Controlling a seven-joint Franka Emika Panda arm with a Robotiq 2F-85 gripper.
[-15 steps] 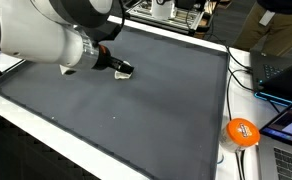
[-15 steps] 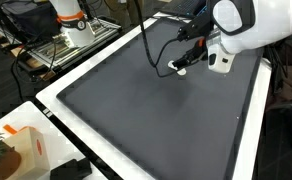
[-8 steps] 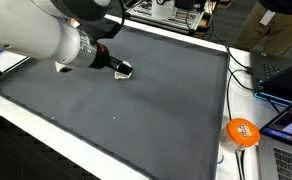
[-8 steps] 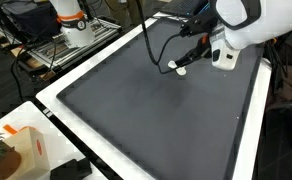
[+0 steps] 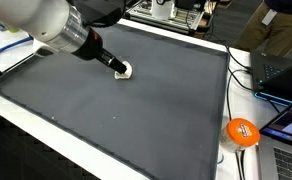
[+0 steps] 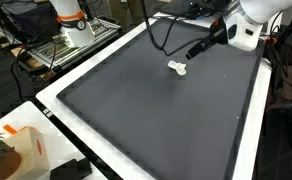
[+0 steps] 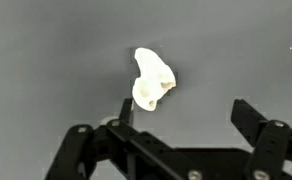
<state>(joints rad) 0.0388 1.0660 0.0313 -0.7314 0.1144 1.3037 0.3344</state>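
Gripper (image 7: 183,112) with jaws spread wide, gripping nothing, hangs near a small white object (image 7: 152,80) without touching it. White object lies alone on the dark gray mat (image 5: 146,115), closer to the mat's far edge than its near edge in both exterior views. Orange round thing (image 5: 242,131) sits off the mat on the table's white border, well apart.

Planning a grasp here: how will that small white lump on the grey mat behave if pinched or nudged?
The white lump looks small and hollowed, so probably light and easy to knock aside. Its rounded, uneven shape may rock or twist when pinched. The grey mat looks matte, so it likely slides little.
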